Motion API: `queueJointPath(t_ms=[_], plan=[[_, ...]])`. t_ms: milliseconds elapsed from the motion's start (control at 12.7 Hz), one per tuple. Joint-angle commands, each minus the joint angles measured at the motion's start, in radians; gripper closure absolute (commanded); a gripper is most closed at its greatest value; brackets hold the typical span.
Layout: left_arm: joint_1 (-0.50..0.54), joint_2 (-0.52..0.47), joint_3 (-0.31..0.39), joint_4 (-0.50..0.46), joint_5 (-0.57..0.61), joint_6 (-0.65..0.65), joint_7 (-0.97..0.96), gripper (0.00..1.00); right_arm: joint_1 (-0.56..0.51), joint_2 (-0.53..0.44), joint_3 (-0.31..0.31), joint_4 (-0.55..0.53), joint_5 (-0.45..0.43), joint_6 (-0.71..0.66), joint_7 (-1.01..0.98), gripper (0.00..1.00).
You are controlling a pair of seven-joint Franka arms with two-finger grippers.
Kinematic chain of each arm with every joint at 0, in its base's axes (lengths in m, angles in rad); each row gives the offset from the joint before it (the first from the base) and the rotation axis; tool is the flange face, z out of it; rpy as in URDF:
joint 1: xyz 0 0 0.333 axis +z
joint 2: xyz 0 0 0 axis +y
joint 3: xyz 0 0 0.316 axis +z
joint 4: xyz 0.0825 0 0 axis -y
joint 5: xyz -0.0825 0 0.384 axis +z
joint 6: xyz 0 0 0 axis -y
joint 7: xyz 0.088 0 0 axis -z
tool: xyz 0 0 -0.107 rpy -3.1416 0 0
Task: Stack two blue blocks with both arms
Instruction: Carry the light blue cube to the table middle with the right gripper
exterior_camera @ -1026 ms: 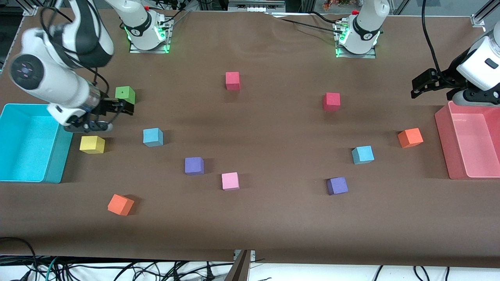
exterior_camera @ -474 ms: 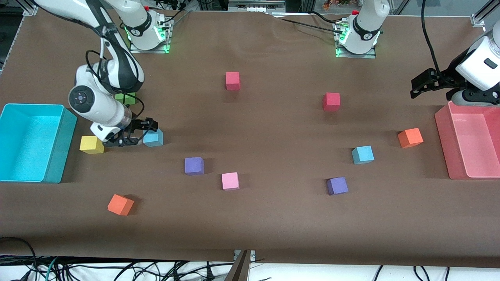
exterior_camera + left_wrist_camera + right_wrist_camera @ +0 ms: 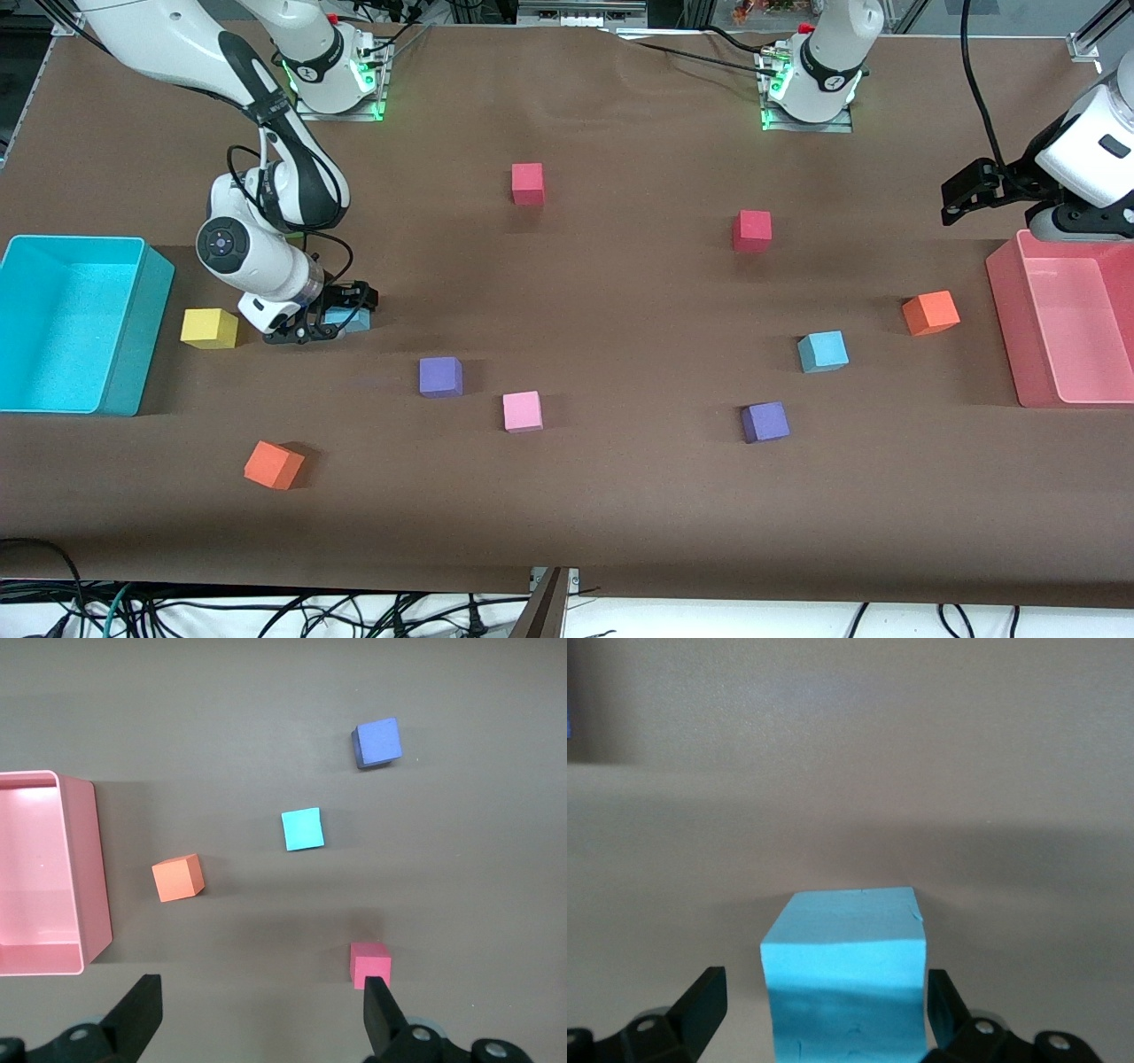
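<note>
Low, the right gripper [image 3: 341, 312] straddles a blue block [image 3: 846, 979], unclosed.

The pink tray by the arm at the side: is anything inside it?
As far as can be seen, the pink tray holds nothing: the left wrist view shows a bare floor. The left gripper, open, hangs by its upper corner, and the left arm covers a strip of that rim.

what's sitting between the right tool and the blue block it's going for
Nothing visible. The right tool is down at the blue block, open, a finger on either side with only small gaps. The yellow block sits beside it, clear of the fingers.
</note>
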Motion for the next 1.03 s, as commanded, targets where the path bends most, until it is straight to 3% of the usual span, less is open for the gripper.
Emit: queueJointPath(t_ms=[0,158,237,395,553,947], plan=[[-0.014,-0.003,-0.014,0.010,0.027,-0.006,0.016,0.00,-0.001,0.006,0.003,-0.018,-0.057,0.041,-0.008,0.08],[-0.014,-0.006,-0.029,0.010,0.030,-0.006,0.014,0.00,-0.001,0.013,0.003,-0.029,-0.067,0.033,-0.007,0.70],[-0.014,-0.009,-0.034,0.010,0.031,-0.006,0.008,0.00,-0.001,0.013,0.003,-0.029,-0.067,0.033,-0.008,0.81],[0.000,-0.012,-0.042,0.007,0.031,-0.006,0.009,0.00,-0.001,-0.012,0.003,-0.015,-0.067,0.007,-0.011,0.82],[0.002,-0.014,-0.043,0.005,0.031,-0.003,0.010,0.00,-0.001,-0.041,0.006,0.055,-0.064,-0.114,-0.002,0.82],[0.003,-0.017,-0.048,-0.004,0.034,0.007,0.005,0.00,0.106,-0.030,0.009,0.361,-0.051,-0.514,0.148,0.80]])
